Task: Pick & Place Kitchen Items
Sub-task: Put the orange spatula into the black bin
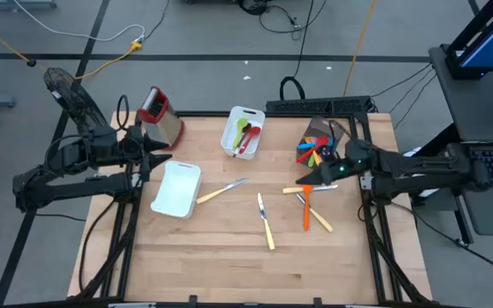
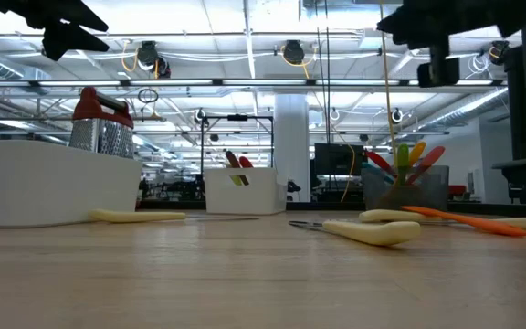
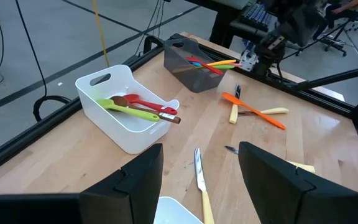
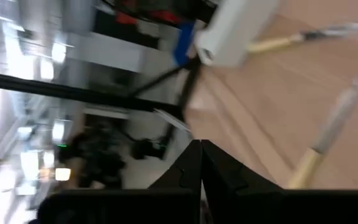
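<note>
Several kitchen items lie flat on the wooden table: an orange spatula [image 1: 306, 210] crossing cream-handled cutlery [image 1: 318, 219], a cream-handled knife [image 1: 265, 224] and another [image 1: 221, 192]. Green and red spoons [image 3: 135, 107] lie in a white tray [image 1: 243, 130]. Coloured utensils [image 1: 315, 152] stand in a dark bin [image 3: 194, 70]. My left gripper [image 3: 201, 152] hovers open at the table's left, above an empty white tray [image 1: 176, 190]. My right gripper [image 4: 201, 165] is shut on nothing, held well above the table at the right, near the bin and over the cutlery.
A metal box grater with a red top [image 1: 159, 115] stands at the far left corner. Bare wood [image 1: 229, 265] stretches along the table's near side. Cables and a power strip [image 1: 315, 104] lie beyond the far edge.
</note>
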Robot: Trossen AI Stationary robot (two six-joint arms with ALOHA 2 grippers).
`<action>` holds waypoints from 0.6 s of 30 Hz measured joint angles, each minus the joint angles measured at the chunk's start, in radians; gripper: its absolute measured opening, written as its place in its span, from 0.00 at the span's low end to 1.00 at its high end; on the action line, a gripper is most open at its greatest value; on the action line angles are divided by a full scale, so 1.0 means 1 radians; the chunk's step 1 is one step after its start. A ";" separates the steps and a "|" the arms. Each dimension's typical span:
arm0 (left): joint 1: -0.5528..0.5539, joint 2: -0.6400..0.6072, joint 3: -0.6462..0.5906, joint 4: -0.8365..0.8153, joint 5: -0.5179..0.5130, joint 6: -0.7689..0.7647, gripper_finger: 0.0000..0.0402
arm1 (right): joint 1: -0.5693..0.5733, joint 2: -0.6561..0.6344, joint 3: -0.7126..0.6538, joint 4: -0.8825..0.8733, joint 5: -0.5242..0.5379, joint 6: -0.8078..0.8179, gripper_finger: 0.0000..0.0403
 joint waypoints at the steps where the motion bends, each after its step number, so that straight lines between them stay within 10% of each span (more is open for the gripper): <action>1: 0.000 0.000 0.000 0.000 -0.001 0.002 0.54 | 0.021 0.000 0.020 -0.060 0.024 -0.009 0.00; 18: 0.000 0.000 0.000 0.000 -0.001 0.180 0.54 | 0.365 0.117 0.096 -0.363 0.353 0.104 0.00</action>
